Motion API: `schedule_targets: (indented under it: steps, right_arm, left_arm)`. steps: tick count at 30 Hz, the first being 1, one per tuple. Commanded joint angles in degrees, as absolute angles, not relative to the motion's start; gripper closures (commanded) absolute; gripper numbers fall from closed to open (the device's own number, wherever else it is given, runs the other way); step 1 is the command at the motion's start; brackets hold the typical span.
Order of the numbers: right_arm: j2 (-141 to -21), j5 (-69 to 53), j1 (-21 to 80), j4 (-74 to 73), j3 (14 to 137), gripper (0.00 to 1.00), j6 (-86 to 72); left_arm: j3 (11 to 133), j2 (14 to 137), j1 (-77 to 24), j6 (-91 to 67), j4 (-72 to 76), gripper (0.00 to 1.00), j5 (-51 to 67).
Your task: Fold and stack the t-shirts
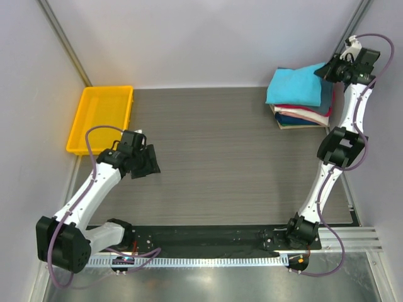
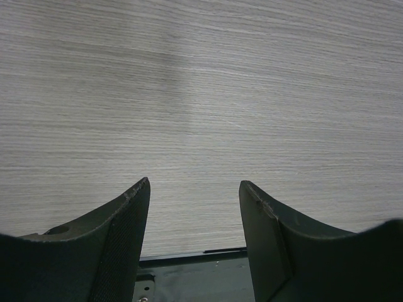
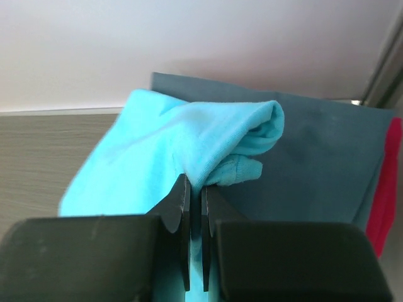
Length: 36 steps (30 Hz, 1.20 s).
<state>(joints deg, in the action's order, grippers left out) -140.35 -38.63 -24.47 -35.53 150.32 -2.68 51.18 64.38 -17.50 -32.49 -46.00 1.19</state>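
Right gripper [image 3: 195, 189] clenched on turquoise shirt [image 3: 157, 145], 2 fingers nearly touching, cloth fold pinched between them just below bunched corner. Turquoise shirt lies atop stack [image 1: 302, 116] at far right corner of table [image 1: 220, 157], draped over grey shirt [image 3: 315, 157]. Red shirt [image 3: 385, 182] edge shows beneath grey. Left gripper [image 2: 194, 189] released, jaws apart, nothing between, over bare table, well apart from stack. Yellow tray [image 1: 101, 119] at far left.
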Motion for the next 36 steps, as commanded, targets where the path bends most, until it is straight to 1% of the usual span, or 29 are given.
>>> schedule_targets:
  steps: [1, 11, 18, 21, 24, 25, 26, 27, 29, 30, 32, 33, 36]
  right_arm:
    - [-140.1, -33.9, -25.2, -30.5, 152.9, 0.99, -0.3]
    - [-141.7, -25.8, -26.7, -27.2, 154.2, 0.99, 2.5]
    - [-144.1, -25.0, -27.3, -24.2, 155.0, 0.99, 2.0]
    - [-144.6, -25.6, -27.3, -23.2, 152.1, 0.99, 1.9]
    - [-144.1, -21.6, -27.3, -23.5, 149.2, 0.98, 2.2]
    - [-143.8, -20.8, -27.3, -23.5, 148.5, 0.95, 2.0]
    - [-143.4, -20.2, -27.4, -23.5, 146.9, 0.73, 1.5]
    - [-142.8, -18.4, -27.4, -23.6, 146.3, 0.59, 1.0]
    - [-140.5, -16.3, -27.5, -23.5, 143.8, 0.36, 0.4]
    - [-139.6, -15.2, -27.5, -23.5, 142.9, 0.32, 0.1]
    - [-136.2, -10.9, -27.6, -23.5, 139.9, 0.28, -1.4]
    - [-134.8, -7.9, -27.6, -23.4, 138.9, 0.27, -3.2]
    - [-128.5, -6.4, -27.7, -23.4, 134.6, 0.26, -6.3]
  left_arm:
    - [51.2, 64.9, -17.5, -31.6, -44.9, 0.4, 2.2]
    - [51.2, 65.6, -17.5, -31.6, -44.7, 0.4, 2.5]
    - [51.2, 65.6, -17.5, -31.5, -44.7, 0.41, 2.5]
    - [51.2, 65.5, -17.5, -31.5, -44.7, 0.41, 2.5]
    - [51.2, 65.4, -17.5, -31.5, -44.8, 0.41, 2.5]
    - [51.2, 65.2, -17.5, -31.5, -44.7, 0.41, 2.5]
    - [51.2, 65.2, -17.5, -31.5, -44.7, 0.41, 2.6]
    - [51.3, 65.1, -17.5, -31.5, -44.6, 0.41, 2.7]
    - [51.2, 64.9, -17.5, -31.5, -44.6, 0.41, 3.0]
    - [51.2, 64.7, -17.5, -31.5, -44.6, 0.41, 3.0]
    - [51.2, 64.2, -17.5, -31.4, -44.6, 0.41, 3.2]
    - [51.2, 63.9, -17.5, -31.4, -44.4, 0.41, 3.3]
    - [51.2, 62.8, -17.5, -31.4, -44.2, 0.41, 3.8]
